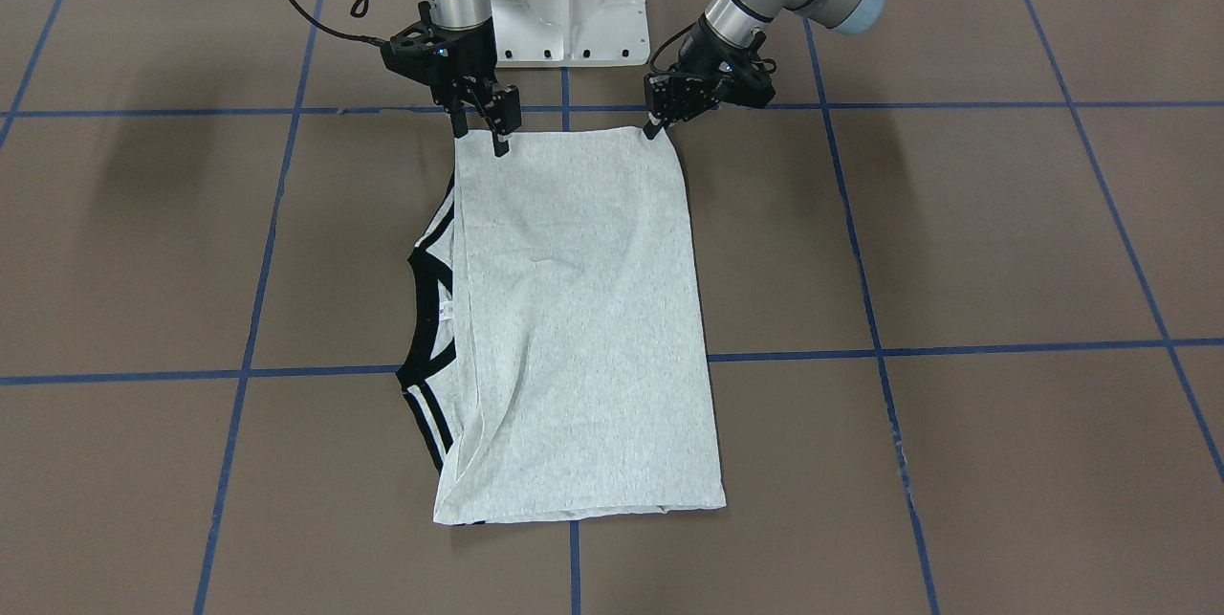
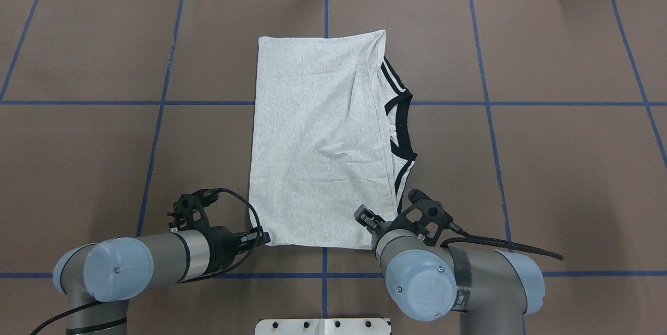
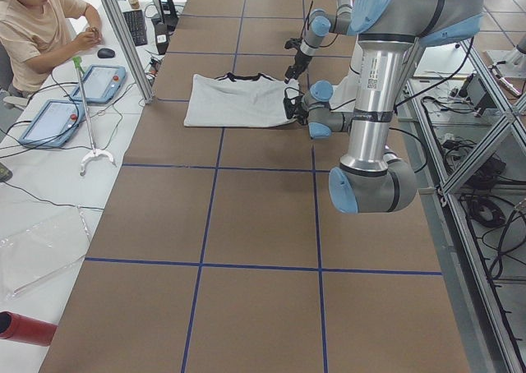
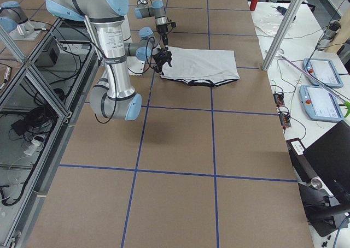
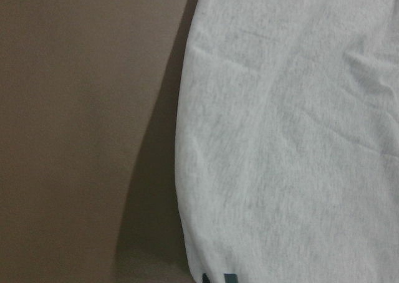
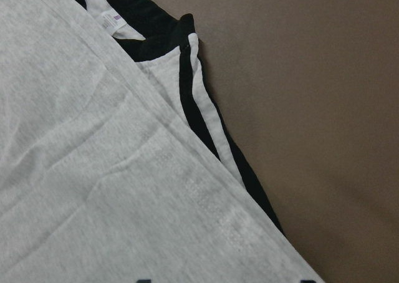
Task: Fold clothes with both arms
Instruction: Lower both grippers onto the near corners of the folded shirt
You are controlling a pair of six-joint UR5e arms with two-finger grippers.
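Note:
The light grey T-shirt [image 1: 574, 328] lies folded lengthwise into a long rectangle on the brown table, also seen in the overhead view [image 2: 318, 142]. Its black collar [image 2: 401, 121] and striped cuffs [image 6: 199, 121] stick out from under the fold on the robot's right side. The print is hidden. My left gripper [image 1: 653, 127] is shut on the shirt's near corner at the robot's end, and the edge there is slightly raised [image 5: 187, 171]. My right gripper [image 1: 481, 139] is open at the other near corner, its fingertips spread wide over the cloth [image 6: 93, 171].
The white pedestal base [image 1: 564, 3] stands just behind the shirt's near edge. Blue tape lines [image 1: 564, 98] grid the table. A seated operator [image 3: 41, 28] and tablets [image 3: 90, 81] are beyond the far side. A red cylinder [image 3: 25, 328] lies off the table.

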